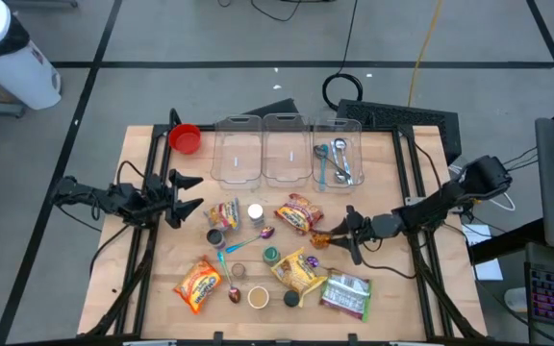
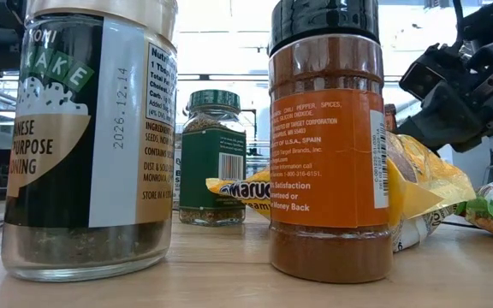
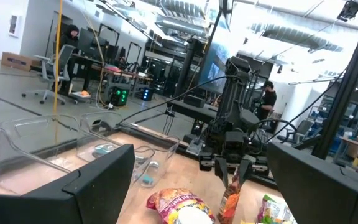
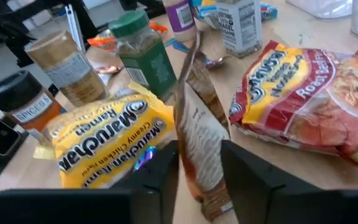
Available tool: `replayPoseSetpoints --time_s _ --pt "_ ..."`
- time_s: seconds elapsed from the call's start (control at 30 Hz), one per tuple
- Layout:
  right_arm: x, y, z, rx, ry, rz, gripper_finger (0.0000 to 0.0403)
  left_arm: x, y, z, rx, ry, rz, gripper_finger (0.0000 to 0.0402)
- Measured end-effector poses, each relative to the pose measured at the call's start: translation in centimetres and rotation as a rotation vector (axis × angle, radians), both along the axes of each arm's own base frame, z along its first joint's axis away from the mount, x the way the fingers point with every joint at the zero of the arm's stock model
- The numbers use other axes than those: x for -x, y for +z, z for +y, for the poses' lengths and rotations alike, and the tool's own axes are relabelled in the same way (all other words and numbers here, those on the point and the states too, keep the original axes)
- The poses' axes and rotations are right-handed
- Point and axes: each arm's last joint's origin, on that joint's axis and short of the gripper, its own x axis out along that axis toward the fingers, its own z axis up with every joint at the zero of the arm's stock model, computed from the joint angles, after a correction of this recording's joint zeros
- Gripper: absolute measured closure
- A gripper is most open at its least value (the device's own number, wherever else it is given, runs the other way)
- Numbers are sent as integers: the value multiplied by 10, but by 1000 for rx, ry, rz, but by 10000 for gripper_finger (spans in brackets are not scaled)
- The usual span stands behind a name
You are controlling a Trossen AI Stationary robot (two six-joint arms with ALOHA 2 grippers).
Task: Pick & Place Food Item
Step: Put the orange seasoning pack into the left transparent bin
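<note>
Glass jar (image 2: 88, 137): "2026.12.14", "PURPOSE". Orange spice jar (image 2: 330, 145): "SPAIN", "Money Back". Yellow packet (image 4: 107, 140): "Maruchan Ramen, Creamy Chicken". Red packet (image 4: 309, 102): "Roast Beef". Black-lidded jar (image 4: 23, 102): "SPICES".

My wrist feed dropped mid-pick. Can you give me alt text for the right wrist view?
The right gripper is shut on a small brown food packet, held upright between its dark fingers above the wooden table. Behind it lie a yellow Maruchan ramen pack and a red ramen pack, with several spice jars, one green-lidded, beyond.
</note>
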Motion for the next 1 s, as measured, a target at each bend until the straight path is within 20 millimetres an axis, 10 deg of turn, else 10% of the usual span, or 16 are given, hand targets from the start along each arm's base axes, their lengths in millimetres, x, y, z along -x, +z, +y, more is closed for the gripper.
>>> replayPoseSetpoints --time_s 0.2,0.67,1.0 --pt "-1 6 0 26 13 -57 392 0 0 0 16 -4 -8 27" --pt "3 53 -10 91 21 -337 402 -4 29 -1 52 -19 -64 27" --pt "-36 92 -20 213 29 -131 403 -69 87 -20 -186 -51 170 27"
